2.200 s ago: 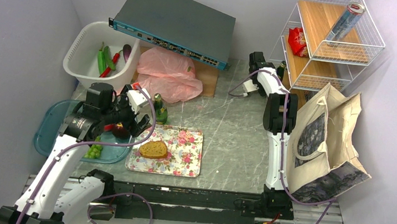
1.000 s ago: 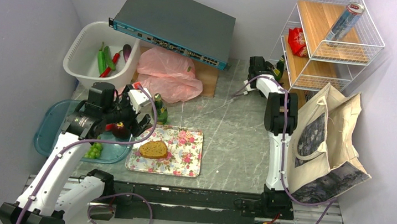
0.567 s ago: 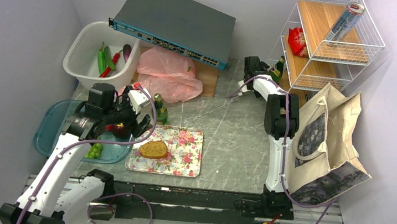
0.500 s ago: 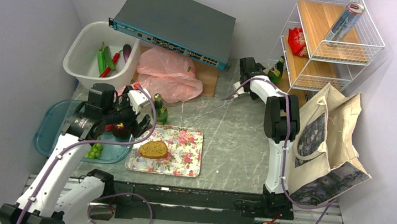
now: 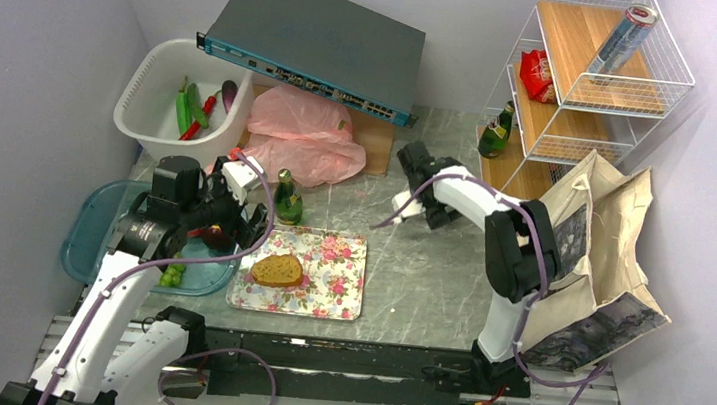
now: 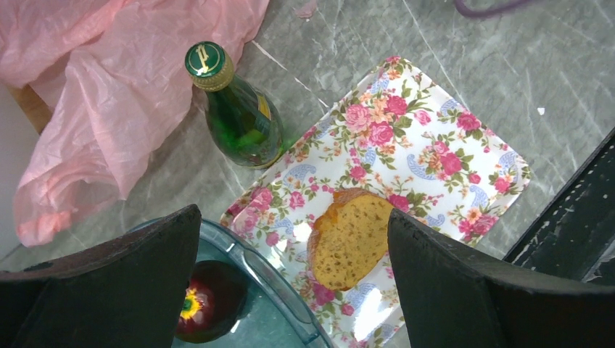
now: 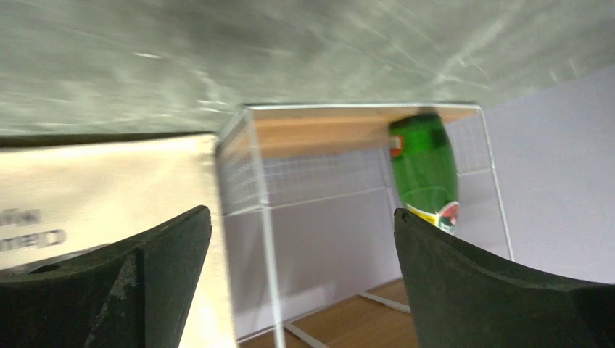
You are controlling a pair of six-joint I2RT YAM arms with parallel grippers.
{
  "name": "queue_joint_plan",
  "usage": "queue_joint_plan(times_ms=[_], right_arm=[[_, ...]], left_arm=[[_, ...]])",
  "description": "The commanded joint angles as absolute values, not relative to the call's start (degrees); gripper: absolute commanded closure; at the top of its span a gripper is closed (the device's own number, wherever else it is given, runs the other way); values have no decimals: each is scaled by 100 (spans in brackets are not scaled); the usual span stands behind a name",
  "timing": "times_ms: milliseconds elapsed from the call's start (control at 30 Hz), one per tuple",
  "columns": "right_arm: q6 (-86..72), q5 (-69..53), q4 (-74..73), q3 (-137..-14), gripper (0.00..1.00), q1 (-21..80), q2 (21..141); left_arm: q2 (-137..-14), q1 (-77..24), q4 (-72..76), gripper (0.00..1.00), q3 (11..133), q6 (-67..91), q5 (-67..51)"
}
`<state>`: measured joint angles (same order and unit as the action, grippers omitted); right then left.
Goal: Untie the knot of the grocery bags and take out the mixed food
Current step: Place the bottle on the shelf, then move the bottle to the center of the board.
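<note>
Marble table (image 5: 419, 259): floral tray (image 5: 333, 260), bottle (image 5: 285, 198)

Green bottle (image 6: 243, 119), just beyond the far left corner of the flowered tray (image 6: 450, 167): cap (image 6: 207, 61) is green with one curled gold sign, perhaps a "P", not certain. Neck label (image 6: 262, 107) yellow and green, lettering too small to read.

Second green bottle (image 7: 424, 167), far beyond the tray to the right: red-and-white label (image 7: 444, 212), blurred, nothing legible.

Pale panel (image 7: 101, 196), right wrist view only, place against the tray unclear: grey letters, smeared, unreadable.

Can (image 5: 624, 39) and red packet (image 5: 537, 73), far right beyond the tray: colour patches, no legible words.

Tote (image 5: 595, 258), right of the tray: dark printed picture, no lettering made out.
</note>
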<state>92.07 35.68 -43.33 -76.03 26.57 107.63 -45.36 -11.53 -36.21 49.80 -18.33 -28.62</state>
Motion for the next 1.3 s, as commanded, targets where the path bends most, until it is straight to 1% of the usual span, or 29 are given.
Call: queue_joint_plan(times_ms=[0, 133, 233, 400, 600, 667, 867, 967, 1033, 1100, 1133, 1267], right_arm=[[8168, 3245, -5275, -6849, 3, 2979, 9991], [7685, 3200, -5460, -6422, 4, 3104, 9757], [7270, 3030, -5715, -6433, 5, 3202, 9591], [6538, 2523, -6253, -6662, 5, 3371, 9095], [5899, 1754, -6822, -6857, 4, 3391, 8183], [5713, 1590, -7020, -6959, 4, 3388, 7937], [5212, 1550, -7318, -7091, 3, 3383, 7465], [5041, 1588, -7396, -7095, 3, 3379, 7281], [4946, 1606, -7488, -7129, 3, 3374, 7201], [4842, 1577, -7560, -7168, 3, 3361, 7126], [4801, 1562, -7585, -7180, 3, 3364, 7094], [4695, 1553, -7607, -7158, 3, 3357, 6946]], left_arm=[[-4471, -1088, -3284, 1, 4904, -1278, -2929], [-4539, -987, -2966, 1, 4771, -790, -2435], [-4558, -958, -2270, 1, 4530, -629, -2547], [-5303, -958, -1323, 3, 4488, -617, -2438], [-6003, -958, 156, 6, 4264, -841, -2610], [-6282, -958, 405, 7, 4294, -887, -2674], [-6937, -962, 1327, 13, 4211, -731, -3327], [-7146, -965, 1717, 21, 3954, -734, -3507], [-7146, -965, 2051, 31, 3756, -774, -3578], [-7158, -967, 2297, 46, 3676, -736, -3714], [-7193, -969, 2313, 58, 3704, -716, -3813], [-7341, -1033, 2379, 89, 3882, -600, -4075]])
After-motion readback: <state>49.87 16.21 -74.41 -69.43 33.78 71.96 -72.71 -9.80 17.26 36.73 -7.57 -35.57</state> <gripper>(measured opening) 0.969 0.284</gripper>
